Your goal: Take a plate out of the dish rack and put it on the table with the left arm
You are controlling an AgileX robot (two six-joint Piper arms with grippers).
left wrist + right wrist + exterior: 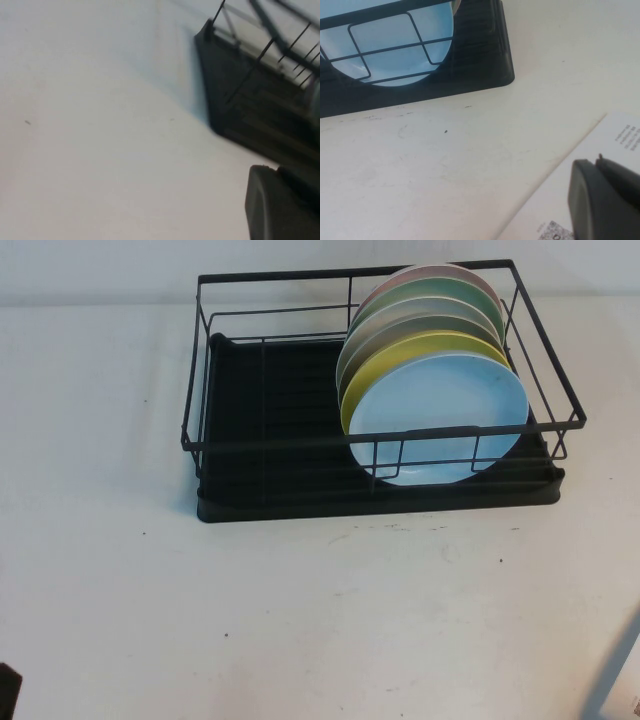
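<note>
The light-blue plate (438, 418) stands on edge at the front of a row of plates in the right half of the black wire dish rack (270, 440). It also shows behind the rack's wires in the right wrist view (395, 45). Behind it stand a yellow plate (400, 355), then grey and green plates. My left gripper (277, 170) is shut and empty, low over the table (300, 620) off the rack's front left corner (210, 75). Only a dark bit of the left arm (8, 690) shows in the high view. My right gripper (597, 161) is shut and empty, near the table's front right.
The left half of the rack (270, 390) holds no plates. A white sheet of paper with a printed code (620, 145) lies under my right gripper. The off-white table stretches wide in front of the rack.
</note>
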